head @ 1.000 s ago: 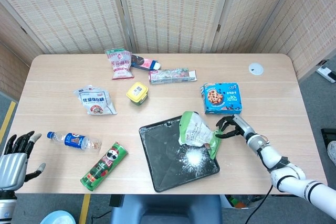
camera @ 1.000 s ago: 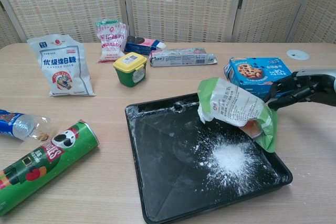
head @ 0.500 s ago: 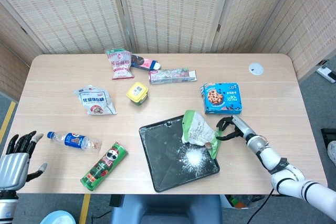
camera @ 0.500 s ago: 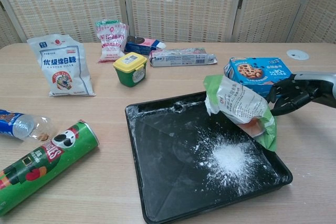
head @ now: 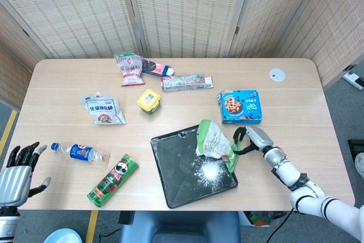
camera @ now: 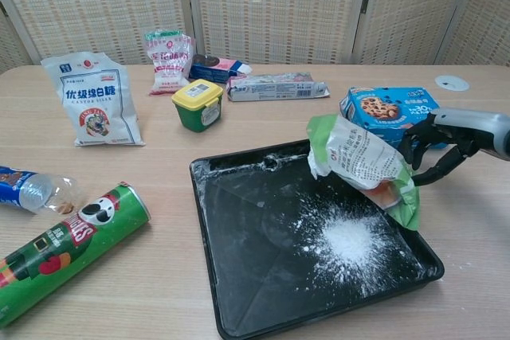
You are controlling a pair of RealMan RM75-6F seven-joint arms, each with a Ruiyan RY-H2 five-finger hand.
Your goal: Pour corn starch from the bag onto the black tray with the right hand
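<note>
The corn starch bag (head: 211, 139) (camera: 355, 161), white with green edges, hangs tilted over the right side of the black tray (head: 176, 169) (camera: 255, 236), mouth pointing up and left. A white pile of starch (head: 209, 169) (camera: 351, 238) lies on the tray below it. My right hand (head: 250, 139) (camera: 446, 145) is just right of the tray and pinches the bag's green right end between curved fingers and thumb. My left hand (head: 17, 176) hovers off the table's front left corner, fingers spread, holding nothing.
A blue cookie box (head: 240, 106) (camera: 386, 107) lies just behind my right hand. Left of the tray are a green chip can (head: 112, 179) and a water bottle (head: 79, 153). A yellow-lidded tub (head: 149, 101), a white pouch (head: 104, 110) and several packets sit further back.
My right hand has turned at the wrist and shifted slightly towards the tray. The bag has swung with it, its mouth now a little further right and higher.
</note>
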